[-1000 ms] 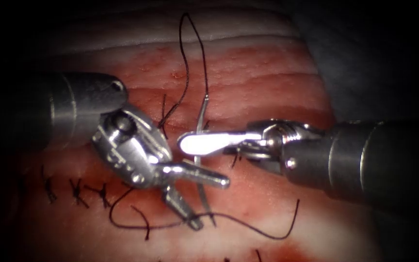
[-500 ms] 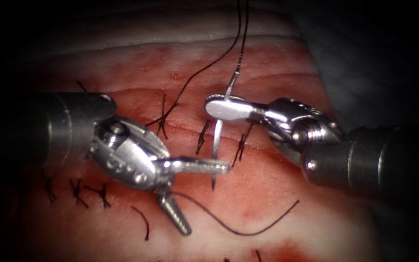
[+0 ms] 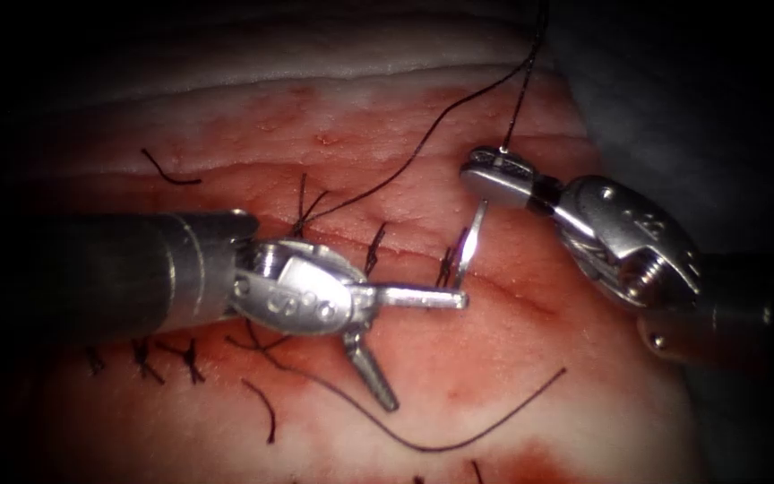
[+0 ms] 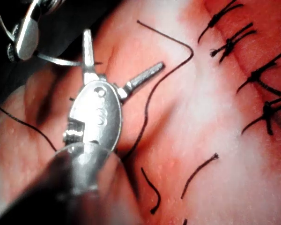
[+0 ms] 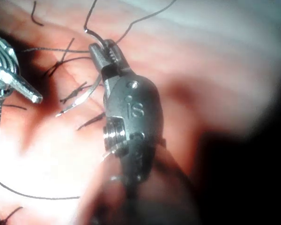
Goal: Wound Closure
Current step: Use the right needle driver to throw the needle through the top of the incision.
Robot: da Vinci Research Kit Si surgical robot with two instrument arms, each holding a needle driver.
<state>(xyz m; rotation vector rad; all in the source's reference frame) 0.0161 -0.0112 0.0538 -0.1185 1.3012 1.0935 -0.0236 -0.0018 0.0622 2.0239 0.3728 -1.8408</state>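
Pale-banded tissue (image 3: 494, 376), wet with red fluid (image 3: 530, 300), forms the field; we see the cut (image 3: 405, 253) running across it, already crossed by several dark knotted stitches (image 3: 374, 251), with cut ends of thread (image 3: 167, 170) lying loose on the surface.

We note the right tool (image 3: 494, 175) with its jaws closed on the needle (image 3: 469, 240) near the swaged end, where the thread (image 3: 405, 170) leaves it. The needle's curve hangs down from the jaws toward the cut, and its whole length looks clear of the tissue; the right wrist view shows the same hold, the right tool (image 5: 105, 51) clamped and the needle (image 5: 79, 101) arcing free above the stitches. From the needle the thread rises out of the field, and a second strand runs down to the stitch line left of the needle.

We see the left tool (image 3: 423, 350) with its jaws spread wide and holding nothing: one jaw lies level just beside the needle's lower end, the other points down toward a long loose strand (image 3: 459, 435). The left wrist view confirms the open left tool (image 4: 117, 61).

In our judgement, good handling here means a firm grip square to the needle's curve, with slack thread kept from snagging either jaw.
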